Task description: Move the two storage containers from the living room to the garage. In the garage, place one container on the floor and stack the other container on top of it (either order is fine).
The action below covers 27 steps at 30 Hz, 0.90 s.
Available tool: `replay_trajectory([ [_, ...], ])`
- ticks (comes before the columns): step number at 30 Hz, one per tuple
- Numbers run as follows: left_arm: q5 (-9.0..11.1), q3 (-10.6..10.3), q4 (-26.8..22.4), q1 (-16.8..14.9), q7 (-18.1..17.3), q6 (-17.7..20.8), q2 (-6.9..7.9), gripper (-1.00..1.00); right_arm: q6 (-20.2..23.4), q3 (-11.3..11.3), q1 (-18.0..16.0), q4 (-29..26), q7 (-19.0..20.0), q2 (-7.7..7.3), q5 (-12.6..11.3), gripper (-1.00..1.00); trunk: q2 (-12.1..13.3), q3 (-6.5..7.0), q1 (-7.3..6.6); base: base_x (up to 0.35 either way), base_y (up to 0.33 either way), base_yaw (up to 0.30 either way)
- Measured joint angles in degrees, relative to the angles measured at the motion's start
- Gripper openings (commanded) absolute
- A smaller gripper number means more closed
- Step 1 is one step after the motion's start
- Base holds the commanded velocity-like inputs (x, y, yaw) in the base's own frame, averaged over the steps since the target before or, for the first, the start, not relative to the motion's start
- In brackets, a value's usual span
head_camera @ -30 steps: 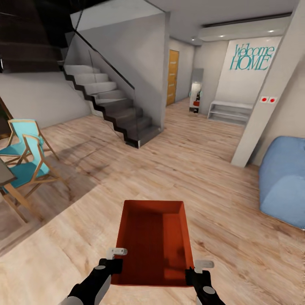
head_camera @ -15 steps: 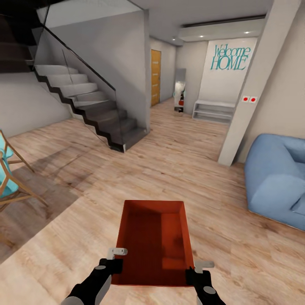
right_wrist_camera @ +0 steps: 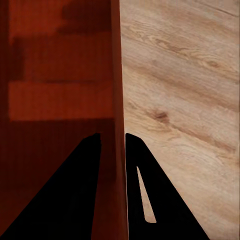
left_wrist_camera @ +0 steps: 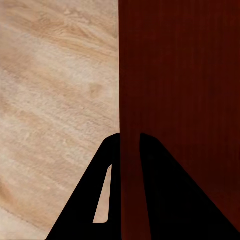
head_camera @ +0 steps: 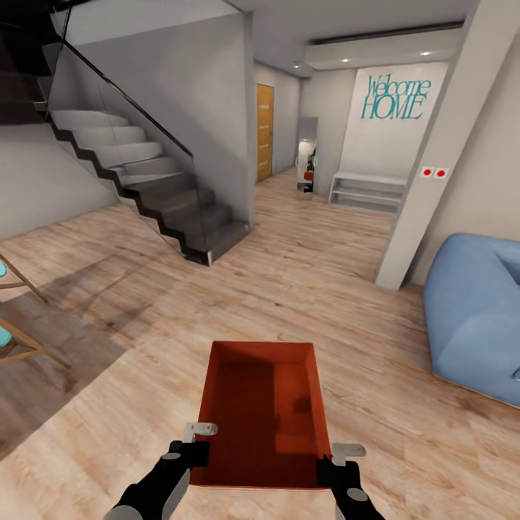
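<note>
Since half a second ago our view has shifted only a little: the staircase (head_camera: 152, 180) and the blue sofa (head_camera: 477, 318) sit almost where they were, the pillar (head_camera: 440, 152) has slid slightly rightward, and the turquoise chair (head_camera: 11, 310) has nearly left the left edge, so we read this as our base driving forward, not the furniture moving. We are in the carrying step, one storage container (head_camera: 263, 412) held out in front of us above the light wood floor (head_camera: 325, 289) of the living room. Our left gripper (head_camera: 189, 462) has its fingers (left_wrist_camera: 111, 165) pinching the bin's left wall, one inside and one outside, and our right gripper (head_camera: 326, 466) pinches the right wall the same way, its fingers (right_wrist_camera: 92, 165) astride the rim. The bin looks level and empty. We judge the task early: the garage is yet to be reached, and the second container is still to fetch. Next we need to drive on toward the hallway (head_camera: 289, 180) between the staircase and the pillar, keeping both pinches firm and the bin level. The stair's lower corner on our left and the pillar and sofa on our right narrow the passage; a wide turn could clip either, and the orange door (head_camera: 265, 131) beyond may need negotiating.
</note>
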Motion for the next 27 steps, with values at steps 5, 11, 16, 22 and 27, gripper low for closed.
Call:
replay_trajectory([
  [5, 0.0, 0.0, 0.0, 0.0, 0.0, 0.0, -0.03, -1.0, 0.0, -0.1, 0.0, 0.0, 0.1, -0.03, 0.0, -1.0, 0.0, 0.0, 0.0, 0.336, 0.0, 0.0],
  [11, 0.0, 0.0, 0.0, 0.0, -0.2, 0.0, 0.13, -1.0, 0.0, 0.1, 0.0, 0.0, -0.2, 0.13, 0.0, -1.0, 0.0, 0.0, 0.0, 0.336, 0.0, -0.119],
  [16, 0.0, 0.0, 0.0, 0.0, -0.2, 0.0, 0.12, -1.0, 0.0, 0.1, 0.0, 0.0, -0.2, 0.12, 0.0, -1.0, 0.0, 0.0, 0.0, 0.336, 0.0, -0.266],
  [22, 0.0, 0.0, 0.0, 0.0, -0.1, 0.0, 0.06, -1.0, 0.0, 0.0, 0.0, 0.0, -0.1, 0.06, 0.0, -1.0, 0.0, 0.0, 0.0, 0.336, 0.0, -0.28],
  [27, 0.0, 0.0, 0.0, 0.0, -0.1, -0.1, 0.06, -1.0, 0.0, 0.0, 0.0, 0.0, -0.1, 0.05, 0.0, -1.0, 0.0, 0.0, 0.0, 0.336, 0.0, -0.275],
])
